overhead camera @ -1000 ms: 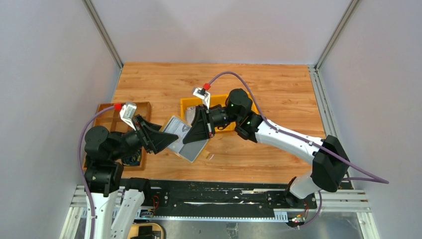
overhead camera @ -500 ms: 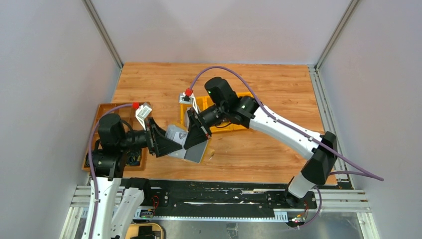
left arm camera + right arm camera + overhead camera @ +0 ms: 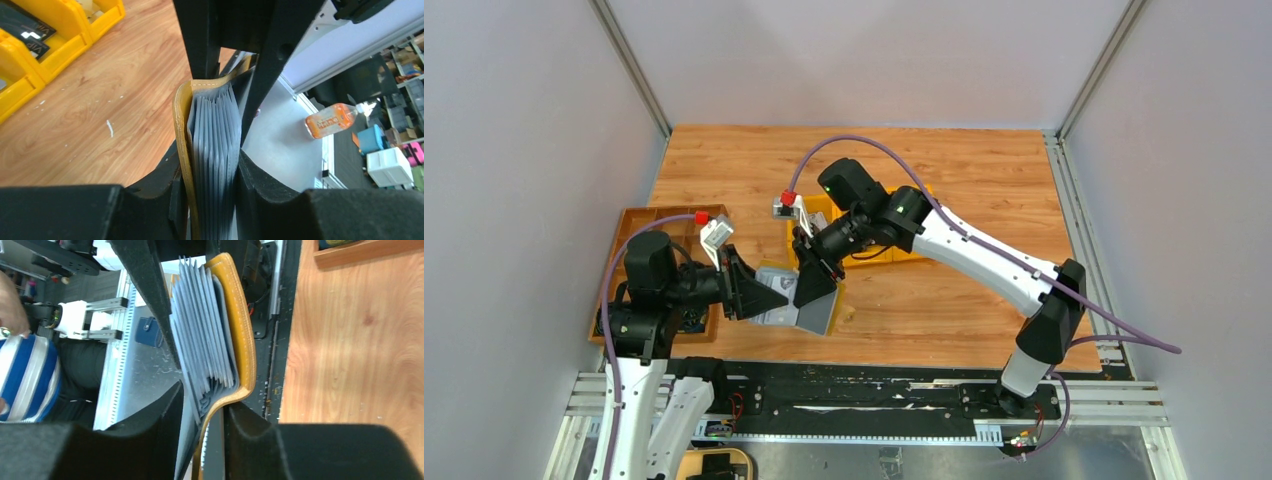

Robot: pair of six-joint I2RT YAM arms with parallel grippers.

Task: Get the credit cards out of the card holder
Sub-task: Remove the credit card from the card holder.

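Note:
The card holder hangs open above the table's near edge, held between both arms. Its mustard cover and fanned grey pockets sit squeezed between my left gripper's pads, which are shut on it. My right gripper straddles the opposite edge of the cover; its jaws stand slightly apart, with a gap beside the cover. No credit cards show in the pockets. Dark cards lie in a yellow bin.
The yellow bin sits mid-table under the right arm. A brown compartment tray stands at the left edge behind the left arm. The black rail runs along the near edge below the holder.
The right gripper sank with the holder and loosened its jaws. The left gripper closed on the pocket stack. The holder shifted slightly towards the near edge.

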